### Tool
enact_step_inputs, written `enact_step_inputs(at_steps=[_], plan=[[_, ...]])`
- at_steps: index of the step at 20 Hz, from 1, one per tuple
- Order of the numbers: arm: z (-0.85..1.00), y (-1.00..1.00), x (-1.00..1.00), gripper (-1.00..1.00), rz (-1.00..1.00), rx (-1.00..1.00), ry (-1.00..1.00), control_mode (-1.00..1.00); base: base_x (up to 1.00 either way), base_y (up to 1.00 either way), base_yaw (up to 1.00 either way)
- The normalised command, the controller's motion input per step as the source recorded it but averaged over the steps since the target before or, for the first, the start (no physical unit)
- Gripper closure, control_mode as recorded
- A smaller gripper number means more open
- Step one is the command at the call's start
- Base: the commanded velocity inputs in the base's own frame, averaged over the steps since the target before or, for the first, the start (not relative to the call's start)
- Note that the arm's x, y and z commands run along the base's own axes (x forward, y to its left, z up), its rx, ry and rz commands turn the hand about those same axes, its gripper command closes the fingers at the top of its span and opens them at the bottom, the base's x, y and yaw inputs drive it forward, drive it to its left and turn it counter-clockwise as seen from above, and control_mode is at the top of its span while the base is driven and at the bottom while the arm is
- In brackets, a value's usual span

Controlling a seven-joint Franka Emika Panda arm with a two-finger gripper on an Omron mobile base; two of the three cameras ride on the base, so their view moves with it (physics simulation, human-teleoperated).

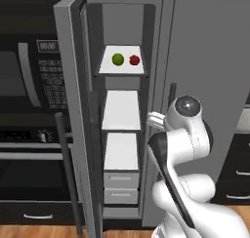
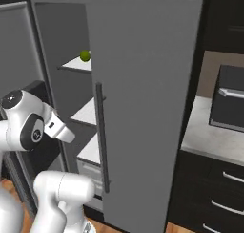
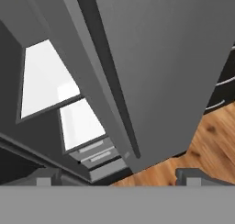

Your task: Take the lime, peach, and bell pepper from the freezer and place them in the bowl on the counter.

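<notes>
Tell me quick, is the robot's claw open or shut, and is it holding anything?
Gripper: open, holding nothing; its two fingertips stand wide apart.

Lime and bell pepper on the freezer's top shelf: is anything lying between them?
No. In the left base view the lime and bell pepper sit side by side, apart, with bare white shelf between.

glossy white rounded arm segments, dark joint bands, grey domed joint cap, pale claw (image 3: 117,176) fingertips

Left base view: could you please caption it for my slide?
Open freezer, lime and bell pepper on its top shelf.
</notes>
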Motion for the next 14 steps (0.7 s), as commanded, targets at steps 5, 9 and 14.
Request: enact_step_inputs(at_steps=[5, 9, 14], plan=[[0.0, 0.0, 0.0, -1.0, 0.0, 0.0, 0.0, 1.0, 0.35, 0.04, -0.28], [0.0, 0.0, 0.0, -1.0, 0.0, 0.0, 0.0, 1.0, 0.13, 0.0, -0.16], [0.0, 0.0, 0.0, -1.0, 0.0, 0.0, 0.0, 1.0, 0.23, 0.47, -0.01]])
